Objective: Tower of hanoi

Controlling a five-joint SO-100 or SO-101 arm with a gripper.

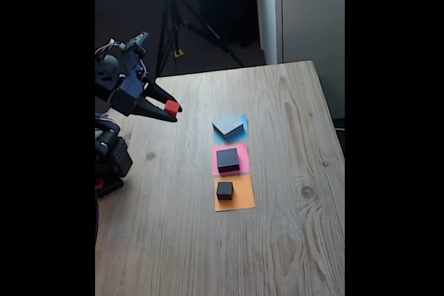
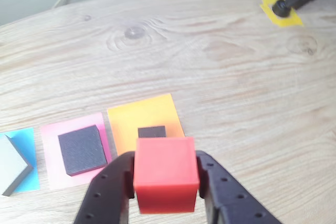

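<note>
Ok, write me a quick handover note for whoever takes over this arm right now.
Gripper: shut on the red cube, held in the air off to the left of the paper squares in the fixed view.
Grey block: on the blue paper, sitting askew.
Black block: on the pink paper.
Small dark block: on the orange paper.
Done: the blocks are spread one per paper, cube lifted.
Left: set the cube down, probably on one of the blocks, then restack.
</note>
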